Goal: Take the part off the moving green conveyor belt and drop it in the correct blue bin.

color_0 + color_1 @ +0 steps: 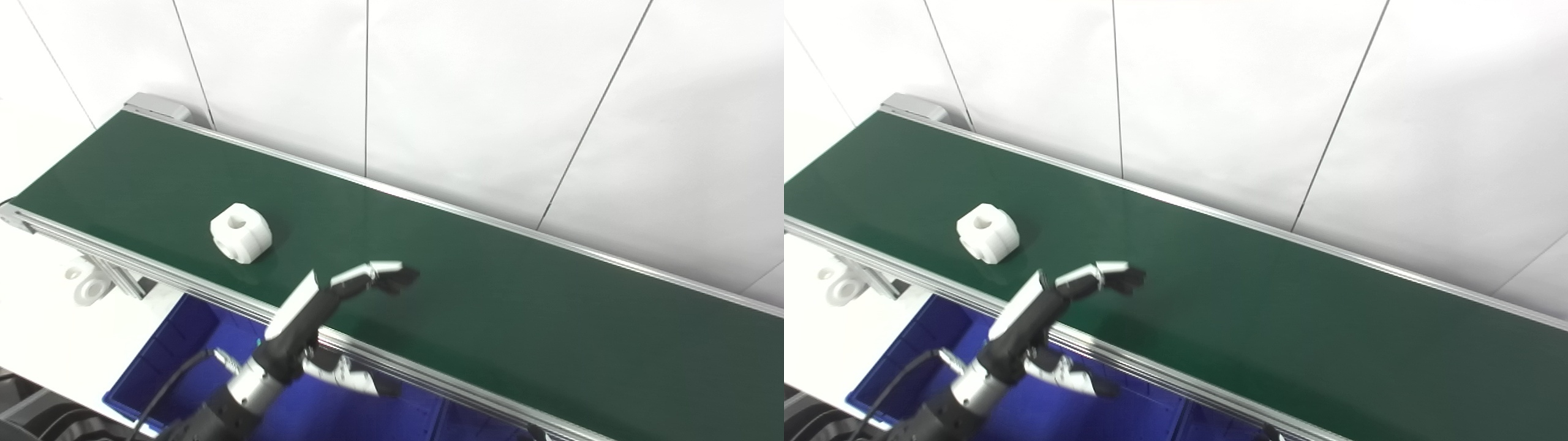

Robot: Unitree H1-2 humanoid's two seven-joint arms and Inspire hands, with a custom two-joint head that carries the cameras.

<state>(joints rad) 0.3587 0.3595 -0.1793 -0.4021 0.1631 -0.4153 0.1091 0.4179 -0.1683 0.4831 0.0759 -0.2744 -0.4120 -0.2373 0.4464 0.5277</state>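
White part (240, 233), a chunky block with a round hole in its top face and notched sides, lies on the green conveyor belt (490, 288) toward the belt's left end, close to the near rail and apart from everything else. The belt runs slantwise from the far left corner down toward the near right, framed by a silver rail (392, 361) along its near edge and another along the far edge against the white panelled wall (490, 92). The left hand (331, 318) reaches in from below over the near rail, just right of the part and not touching it; its fingers (383, 272) are stretched out over the belt and spread away from the thumb (349, 376), which hangs lower, on the near side of the rail, so the hand is spread wide and grasps nothing. A black cable (165, 383) loops along the wrist. Below the near rail sits a blue bin (159, 367), with a divider showing farther right; its inside is partly hidden by the arm. A white bracket (86, 285) hangs under the belt frame near the left end. Only a tip of the right hand shows in either view, at the bottom edge right of centre.
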